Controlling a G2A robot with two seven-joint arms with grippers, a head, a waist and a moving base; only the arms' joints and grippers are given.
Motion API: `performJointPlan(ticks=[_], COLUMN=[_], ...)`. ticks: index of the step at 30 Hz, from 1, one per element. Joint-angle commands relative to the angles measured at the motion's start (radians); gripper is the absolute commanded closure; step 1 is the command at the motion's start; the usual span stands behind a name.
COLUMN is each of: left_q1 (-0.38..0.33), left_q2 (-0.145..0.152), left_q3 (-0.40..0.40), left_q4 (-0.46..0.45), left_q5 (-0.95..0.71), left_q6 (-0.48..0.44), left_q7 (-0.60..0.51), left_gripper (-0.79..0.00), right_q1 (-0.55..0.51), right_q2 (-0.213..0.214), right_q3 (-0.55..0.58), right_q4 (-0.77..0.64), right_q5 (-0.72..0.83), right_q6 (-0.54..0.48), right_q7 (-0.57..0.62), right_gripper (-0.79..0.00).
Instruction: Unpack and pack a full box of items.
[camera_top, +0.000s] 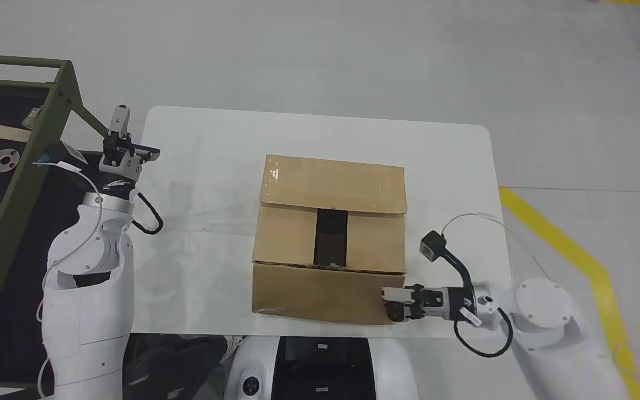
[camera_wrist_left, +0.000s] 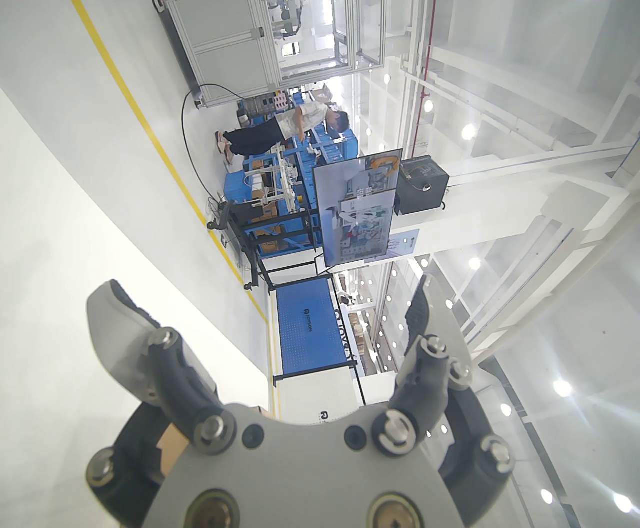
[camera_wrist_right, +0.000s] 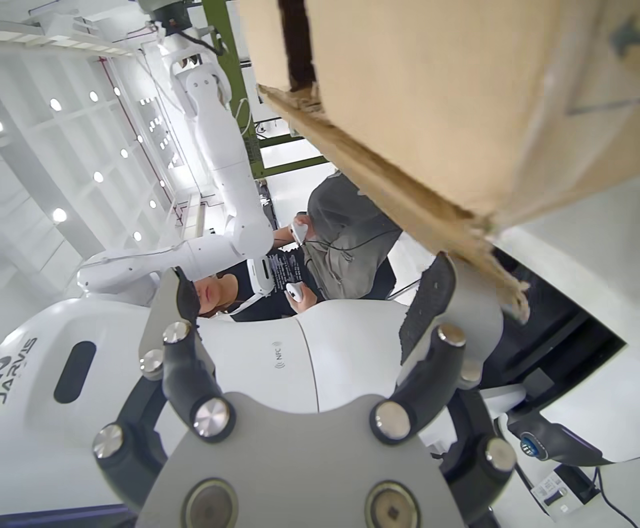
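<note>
- Right wrist view: the right gripper has its two grey, black-padded fingers spread wide with nothing between them. One fingertip sits right at the torn edge of a ragged cardboard flap, touching it or very nearly.
- That flap juts from the brown cardboard box, which is close above the gripper.
- From the top view, the right gripper lies low at the near right corner of the brown cardboard box, by the table's near edge.
- The box stands in the middle of the white rectangular table with rounded corners. A dark rectangular gap shows between the flaps folded across its top.
- The left gripper holds its fingers wide apart and empty, aimed out into the room.
- Seen from above, the left gripper is at the table's far left corner, well apart from the box.
- A pale grey floor surrounds the table. A yellow floor stripe runs on the right and a dark green metal frame stands just beside the table's left end.
- Farther out, the left wrist view takes in a thin yellow line on the floor, a large screen on a black stand, blue crates and benches, white beams and round ceiling lights.
</note>
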Motion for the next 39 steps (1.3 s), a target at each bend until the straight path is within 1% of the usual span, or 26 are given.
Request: performJointPlan(ticks=[1,5,8,11,15,22,27,31,39], left_q1=[0.0,0.0,0.0,0.0,0.0,0.0,0.0,0.0,0.0], left_q2=[0.0,0.0,0.0,0.0,0.0,0.0,0.0,0.0,0.0], left_q3=[0.0,0.0,0.0,0.0,0.0,0.0,0.0,0.0,0.0], left_q4=[0.0,0.0,0.0,0.0,0.0,0.0,0.0,0.0,0.0], left_q5=[0.0,0.0,0.0,0.0,0.0,0.0,0.0,0.0,0.0], left_q6=[0.0,0.0,0.0,0.0,0.0,0.0,0.0,0.0,0.0], left_q7=[0.0,0.0,0.0,0.0,0.0,0.0,0.0,0.0,0.0], left_gripper=[-0.785,-0.785,-0.785,-0.785,-0.785,-0.785,-0.785,-0.785,-0.785], right_q1=[-0.01,-0.027,-0.031,-0.022,0.008,0.075,0.107,0.133,0.133], right_q2=[0.003,0.009,0.011,0.015,0.017,0.016,0.02,0.023,0.023], right_q3=[0.02,0.079,0.14,0.186,0.228,0.273,0.304,0.307,0.307], right_q4=[-0.021,-0.054,-0.06,-0.066,-0.057,0.029,0.056,0.077,0.077], right_q5=[0.023,0.078,0.121,0.12,0.133,0.23,0.223,0.223,0.223], right_q6=[-0.002,-0.008,-0.01,0.001,-0.016,-0.026,-0.033,-0.028,-0.028], right_q7=[0.005,-0.005,-0.053,-0.097,-0.143,-0.21,-0.224,-0.216,-0.216], right_gripper=[-0.785,-0.785,-0.785,-0.785,-0.785,-0.785,-0.785,-0.785,-0.785])
